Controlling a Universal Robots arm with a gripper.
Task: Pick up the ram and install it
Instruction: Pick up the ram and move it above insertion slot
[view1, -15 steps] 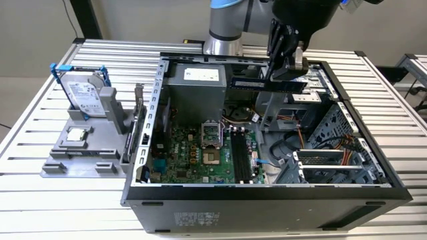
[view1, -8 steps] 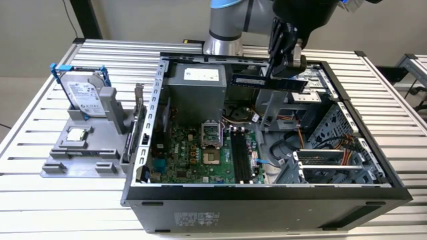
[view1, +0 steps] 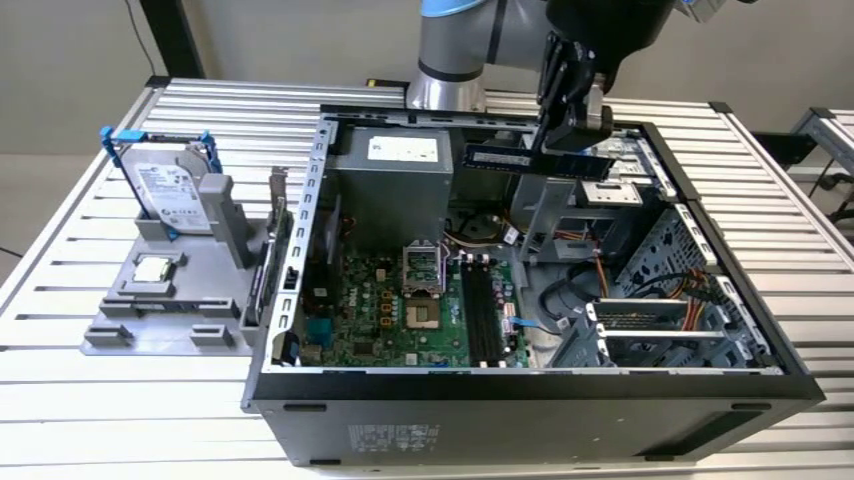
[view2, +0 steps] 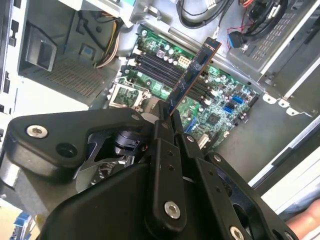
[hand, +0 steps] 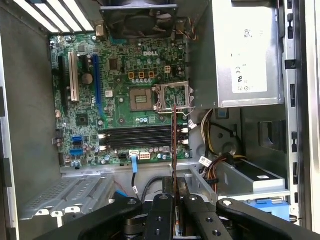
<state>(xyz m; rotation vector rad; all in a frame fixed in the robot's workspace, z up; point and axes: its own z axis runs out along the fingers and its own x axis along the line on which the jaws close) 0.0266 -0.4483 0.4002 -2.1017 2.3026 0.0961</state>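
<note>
My gripper (view1: 569, 138) is shut on the ram (view1: 534, 160), a long dark blue stick that I hold level above the open computer case (view1: 534, 395), over its far side. In the second wrist view the ram (view2: 195, 75) juts out from between the fingers (view2: 162, 132) over the motherboard (view2: 220, 112). In the first wrist view the ram (hand: 174, 145) appears edge-on, crossing the black memory slots (hand: 140, 136) below. Those slots (view1: 481, 310) lie on the green motherboard (view1: 387, 300), well beneath the stick.
A grey holder (view1: 160, 310) on the exterior view's left carries a silver hard drive in a blue frame (view1: 167, 190) and a small square processor chip (view1: 154, 268). Inside the case are a grey power supply (view1: 394, 185), the processor socket (view1: 420, 265), cables and a metal drive cage (view1: 667, 320).
</note>
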